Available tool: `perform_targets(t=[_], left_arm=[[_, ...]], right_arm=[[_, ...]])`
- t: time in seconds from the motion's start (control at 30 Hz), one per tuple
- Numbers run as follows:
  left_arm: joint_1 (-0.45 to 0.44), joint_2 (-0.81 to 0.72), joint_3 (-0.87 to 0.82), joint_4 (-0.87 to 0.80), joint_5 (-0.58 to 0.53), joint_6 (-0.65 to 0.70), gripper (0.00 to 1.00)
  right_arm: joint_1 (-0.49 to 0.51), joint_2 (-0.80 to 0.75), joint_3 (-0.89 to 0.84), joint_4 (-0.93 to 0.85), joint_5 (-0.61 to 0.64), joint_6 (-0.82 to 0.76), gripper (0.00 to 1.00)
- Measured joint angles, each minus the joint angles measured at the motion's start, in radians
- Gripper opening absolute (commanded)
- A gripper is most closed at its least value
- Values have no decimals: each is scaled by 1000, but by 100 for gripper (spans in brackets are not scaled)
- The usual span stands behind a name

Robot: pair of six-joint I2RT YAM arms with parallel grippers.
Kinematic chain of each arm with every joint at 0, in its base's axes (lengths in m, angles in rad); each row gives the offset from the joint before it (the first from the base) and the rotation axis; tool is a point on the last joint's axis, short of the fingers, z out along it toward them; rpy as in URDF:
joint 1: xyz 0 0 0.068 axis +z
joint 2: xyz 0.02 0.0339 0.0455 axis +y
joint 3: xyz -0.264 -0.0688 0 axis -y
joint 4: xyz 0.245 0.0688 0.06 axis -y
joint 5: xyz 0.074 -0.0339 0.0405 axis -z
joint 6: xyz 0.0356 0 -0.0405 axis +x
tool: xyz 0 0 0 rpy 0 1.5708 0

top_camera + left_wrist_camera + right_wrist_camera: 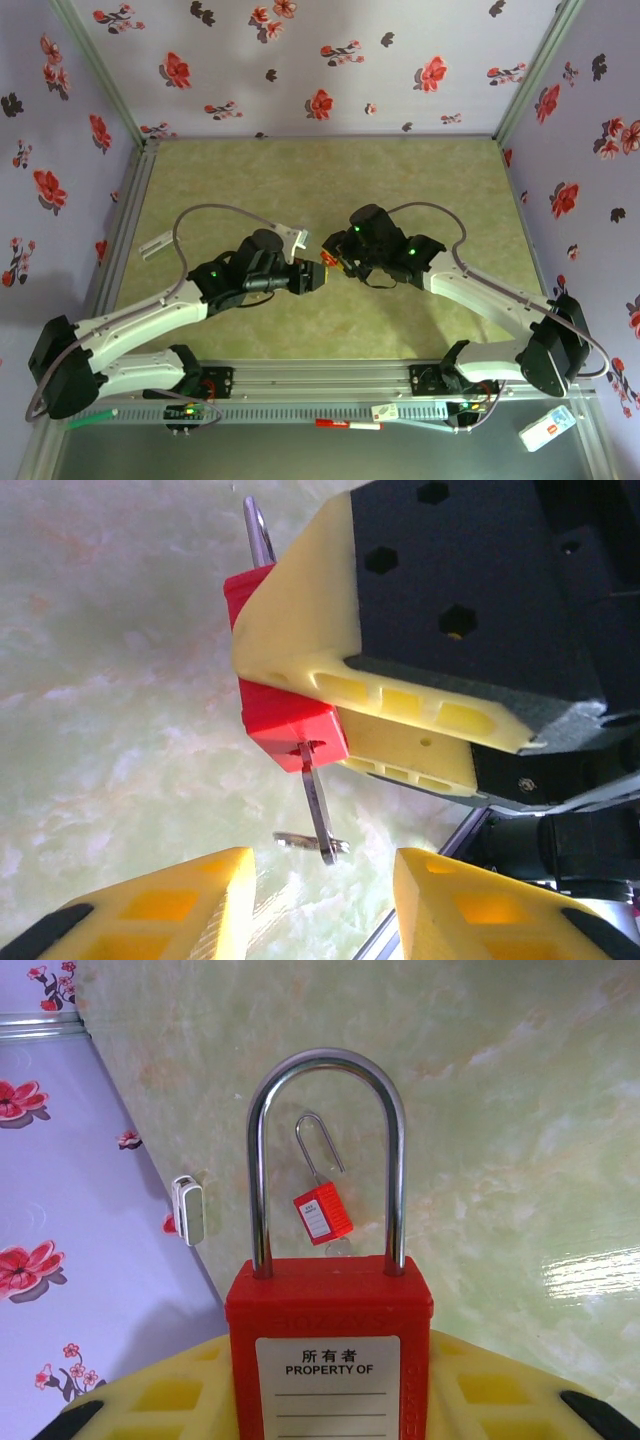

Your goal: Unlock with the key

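My right gripper (330,1365) is shut on a red padlock (330,1310) with a white "PROPERTY OF" label. Its steel shackle (328,1065) points away from the wrist and sits in both holes. In the left wrist view the same padlock (290,725) is clamped between the right gripper's yellow fingers (300,620). The key (318,805) sticks out of the padlock's underside as a thin metal strip, seen edge-on, with a small metal piece across its end. My left gripper (322,885) is open just below the key, touching nothing. From above, both grippers meet at the padlock (326,259) mid-table.
A second, smaller red padlock (322,1212) with a thin wire shackle lies on the green marbled table (520,1160) beyond the held one. A metal bracket (160,245) lies at the table's left edge.
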State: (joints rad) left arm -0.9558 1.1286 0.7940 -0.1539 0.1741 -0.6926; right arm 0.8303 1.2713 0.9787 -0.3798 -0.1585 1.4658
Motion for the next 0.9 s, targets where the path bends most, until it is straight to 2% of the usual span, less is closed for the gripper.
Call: perform_targets(t=[0.17,0.5,0.9], left_arm=[[0,32,20,4,-8,10,41],[0,82,46,3,-17,37,33],[-6,113,68,-20,-27,70,9]], right_arm=[[1,11,0,0,-3,0,0],[1,25,0,5,-11,0,0],[1,26,4,8,-14,0,0]])
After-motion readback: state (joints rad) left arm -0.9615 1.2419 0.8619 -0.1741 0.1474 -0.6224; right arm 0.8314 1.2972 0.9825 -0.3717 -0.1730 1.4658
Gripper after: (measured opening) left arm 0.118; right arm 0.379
